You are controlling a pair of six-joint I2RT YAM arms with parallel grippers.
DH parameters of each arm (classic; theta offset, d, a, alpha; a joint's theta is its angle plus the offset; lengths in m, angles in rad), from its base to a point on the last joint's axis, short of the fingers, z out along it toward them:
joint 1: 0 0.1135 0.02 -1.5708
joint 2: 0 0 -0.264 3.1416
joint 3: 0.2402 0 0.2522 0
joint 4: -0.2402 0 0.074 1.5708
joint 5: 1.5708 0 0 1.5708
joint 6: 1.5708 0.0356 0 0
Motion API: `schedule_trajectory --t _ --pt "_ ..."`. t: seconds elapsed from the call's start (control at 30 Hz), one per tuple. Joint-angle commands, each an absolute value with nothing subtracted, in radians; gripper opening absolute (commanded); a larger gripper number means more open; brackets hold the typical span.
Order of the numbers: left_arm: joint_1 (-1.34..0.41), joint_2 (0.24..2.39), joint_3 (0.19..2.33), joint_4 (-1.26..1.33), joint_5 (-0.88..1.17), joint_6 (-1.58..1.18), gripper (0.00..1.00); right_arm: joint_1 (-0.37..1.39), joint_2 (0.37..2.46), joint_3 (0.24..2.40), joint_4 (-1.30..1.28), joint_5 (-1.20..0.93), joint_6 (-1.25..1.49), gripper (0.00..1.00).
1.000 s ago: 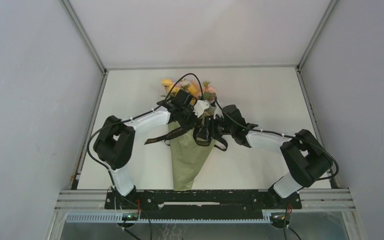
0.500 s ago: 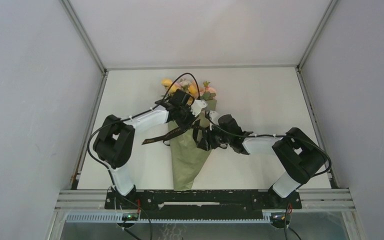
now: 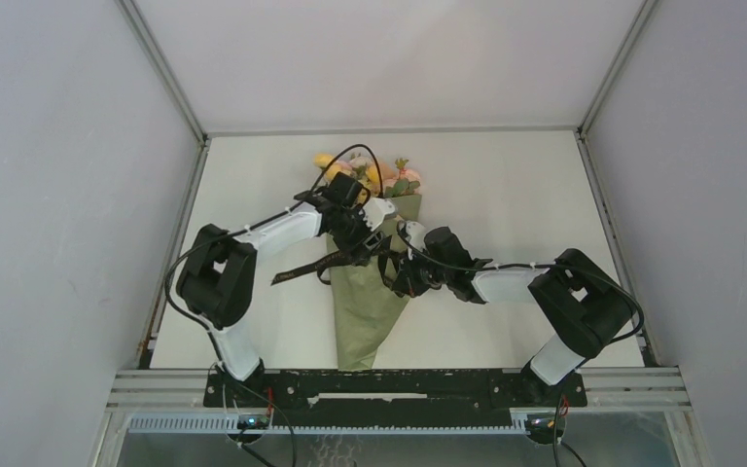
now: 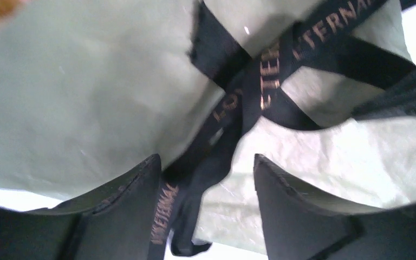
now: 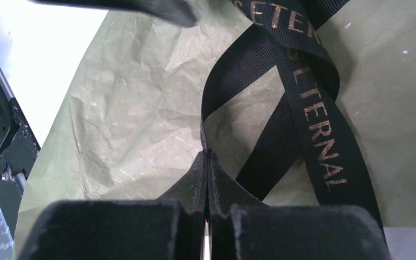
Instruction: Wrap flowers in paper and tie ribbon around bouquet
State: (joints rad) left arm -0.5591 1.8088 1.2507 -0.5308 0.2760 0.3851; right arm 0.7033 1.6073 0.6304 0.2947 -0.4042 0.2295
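On the bouquet — left fingers straddle ribbon, right fingers pinch it.

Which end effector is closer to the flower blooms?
Left. The left end effector is just on the near side of the flowers; the right end effector is farther down the bouquet, shut on the ribbon.

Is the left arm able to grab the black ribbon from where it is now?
Probably yes. The left gripper is open just above the paper, and a strand of the ribbon runs between its fingers. Nothing seems to be in the way.
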Motion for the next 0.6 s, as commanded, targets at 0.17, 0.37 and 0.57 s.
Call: schedule_trajectory --t 0.17,0.37,0.57 --pt "-0.325 1.548 1.224 -0.945 0.260 0.867 0.84 0.693 1.571 0.653 0.309 -0.431 0.258 0.00" --pt "-0.272 1.611 1.018 -0.816 -0.052 0.952 0.87 0.705 1.584 0.682 0.273 -0.419 0.255 0.00" --pt "-0.255 1.790 1.081 -0.799 -0.130 0.891 0.86 0.713 1.557 0.698 0.225 -0.403 0.239 0.00"
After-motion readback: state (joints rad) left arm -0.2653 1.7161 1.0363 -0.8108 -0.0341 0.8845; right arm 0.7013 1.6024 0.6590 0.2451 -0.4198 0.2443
